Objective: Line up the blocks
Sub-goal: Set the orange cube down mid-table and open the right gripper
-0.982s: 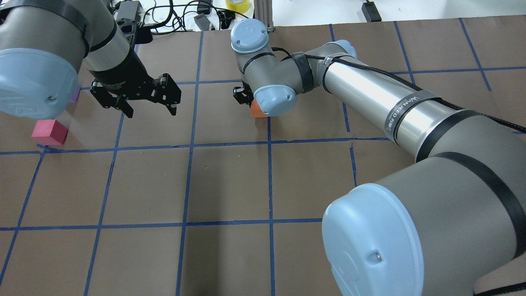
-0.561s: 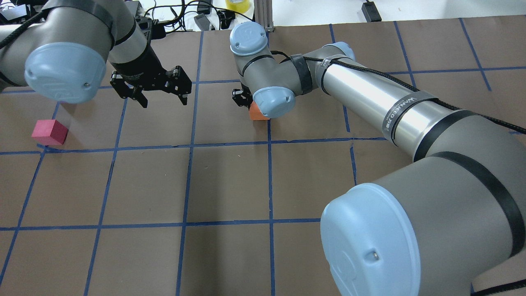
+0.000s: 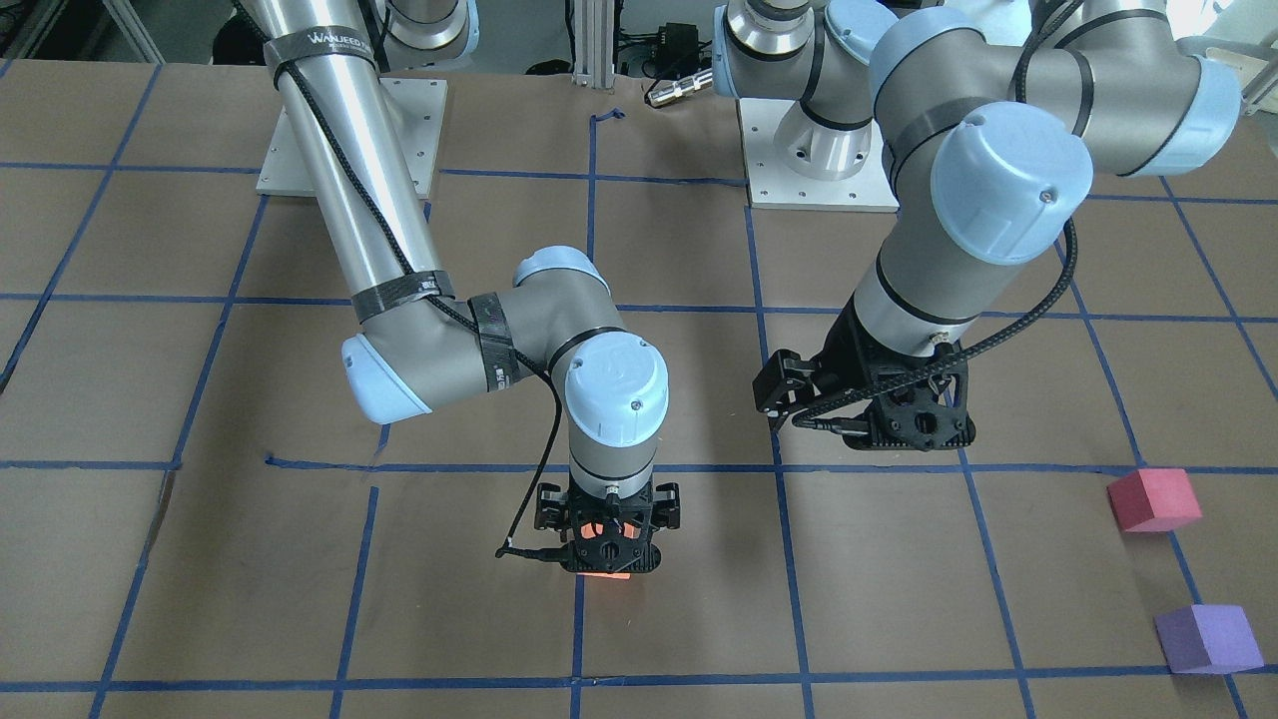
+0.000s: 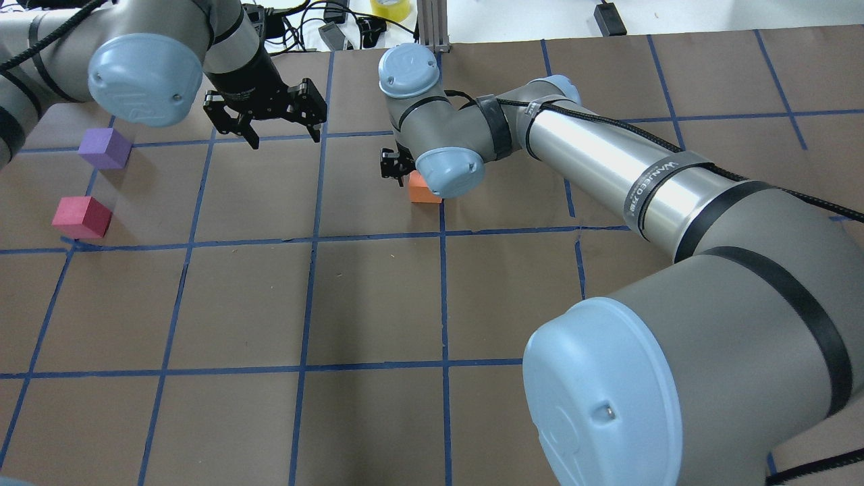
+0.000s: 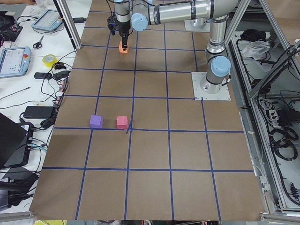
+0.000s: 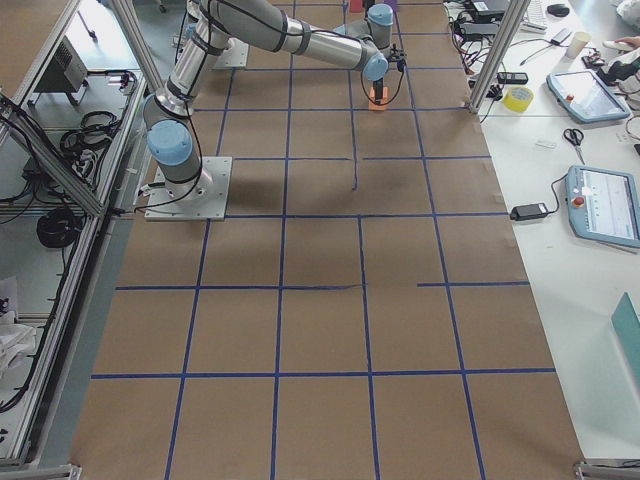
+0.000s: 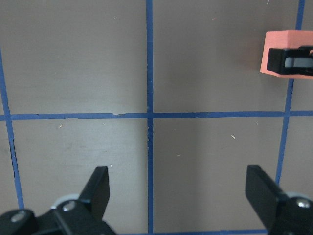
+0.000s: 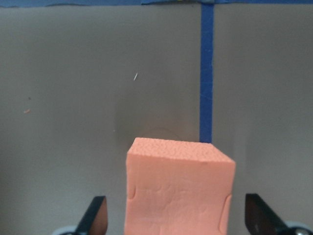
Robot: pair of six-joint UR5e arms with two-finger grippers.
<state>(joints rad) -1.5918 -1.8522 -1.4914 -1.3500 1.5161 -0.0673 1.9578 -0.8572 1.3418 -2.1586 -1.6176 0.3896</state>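
Observation:
The orange block sits on the brown table by a blue tape line. My right gripper points straight down over it, open, one finger on each side with a small gap, as the right wrist view shows. The pinkish-red block and the purple block sit side by side and apart at the table's left. My left gripper is open and empty, above the table between the purple and orange blocks. Its wrist view shows the orange block at the upper right.
Blue tape lines divide the brown table into squares. Cables and a yellow tape roll lie beyond the far edge. The two arm bases stand at the robot's side. Tablets lie on the side bench.
My left arm has swung forward and to the right, away from the pinkish-red block, and uncovered the purple block. The right gripper stays at the orange block.

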